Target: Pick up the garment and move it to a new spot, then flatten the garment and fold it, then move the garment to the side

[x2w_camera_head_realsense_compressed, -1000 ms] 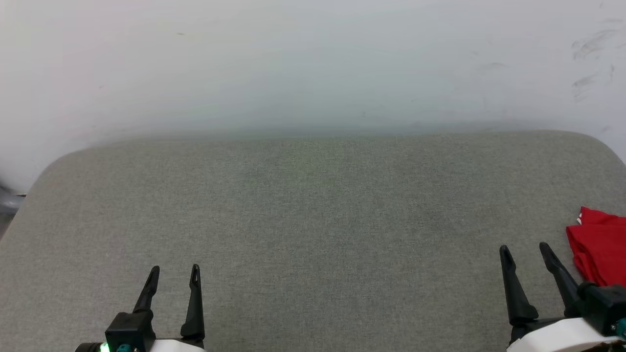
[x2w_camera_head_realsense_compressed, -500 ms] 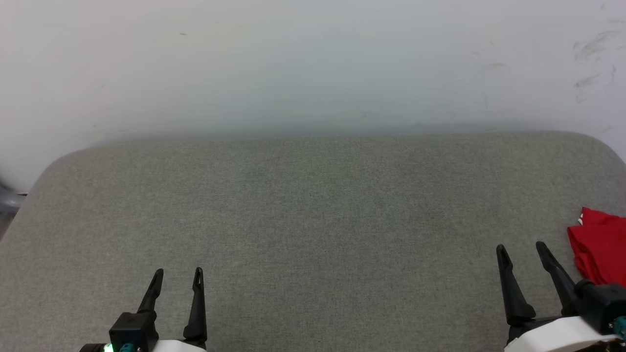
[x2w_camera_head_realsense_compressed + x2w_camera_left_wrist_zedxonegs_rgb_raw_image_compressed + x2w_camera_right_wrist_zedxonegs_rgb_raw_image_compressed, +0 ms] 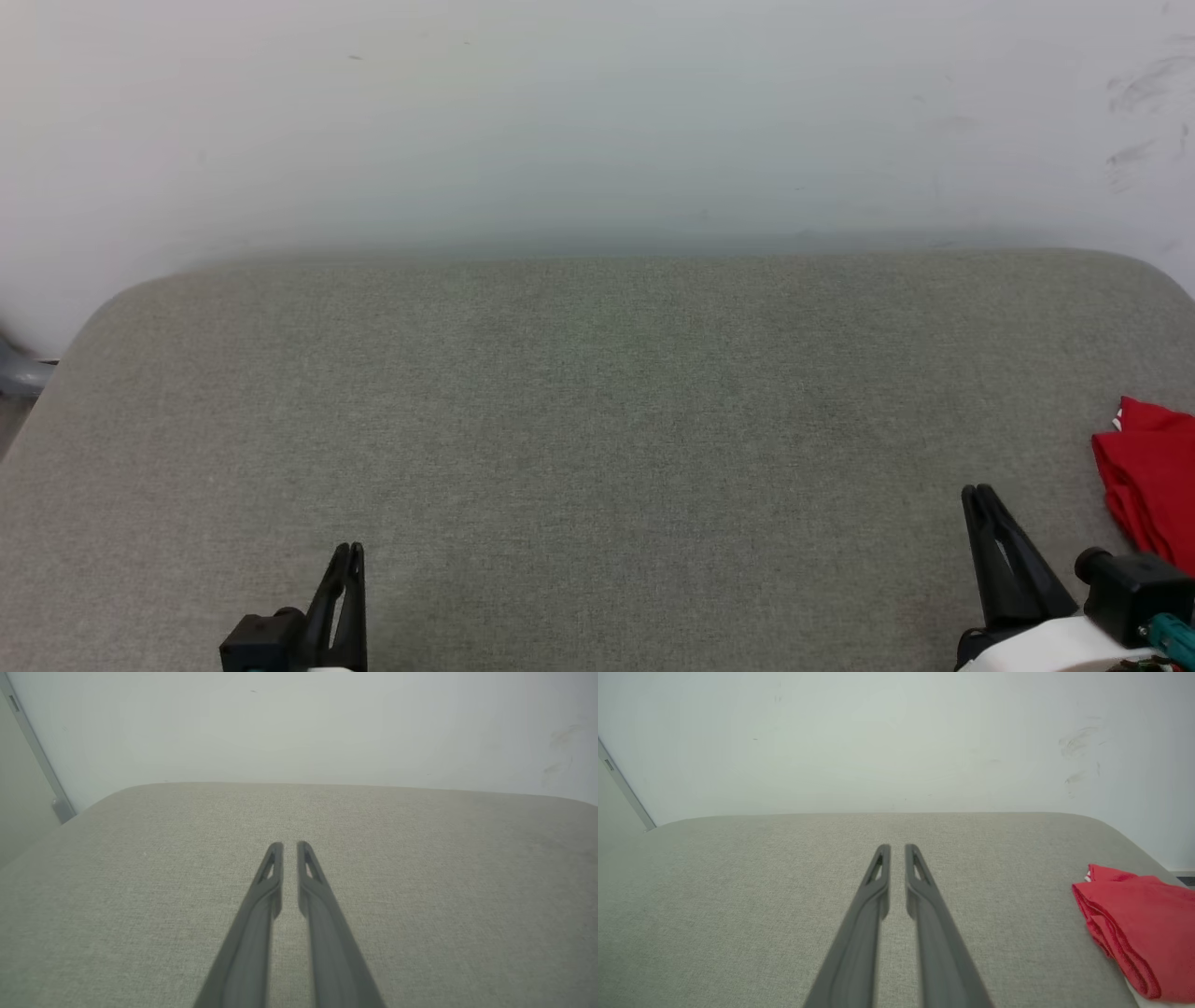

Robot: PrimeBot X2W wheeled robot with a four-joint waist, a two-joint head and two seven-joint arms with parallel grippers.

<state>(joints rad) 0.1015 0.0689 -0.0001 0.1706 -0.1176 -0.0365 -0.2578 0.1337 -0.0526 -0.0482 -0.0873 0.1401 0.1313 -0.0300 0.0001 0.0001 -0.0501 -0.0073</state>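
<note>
The garment point(image 3: 1153, 476) is a folded bright red cloth lying at the right edge of the grey padded table point(image 3: 597, 392). In the right wrist view the garment point(image 3: 1139, 919) lies to the right of the fingers, with a sliver of white under it. My right gripper point(image 3: 977, 492) sits low at the right, just left of the garment and not touching it. Its fingers point(image 3: 897, 848) are drawn together with only a slit between them and nothing held. My left gripper point(image 3: 352, 551) is low at the left, and its fingers point(image 3: 289, 845) are likewise drawn together over bare cloth.
A pale wall point(image 3: 597, 121) rises straight behind the table's rounded far edge, with scuff marks at the upper right. A grey metal post point(image 3: 19, 378) stands off the table's left side. The wide grey surface stretches between the two grippers.
Both grippers have gone from wide open to shut and have drawn back toward the bottom of the head view. The garment has stayed in place.
</note>
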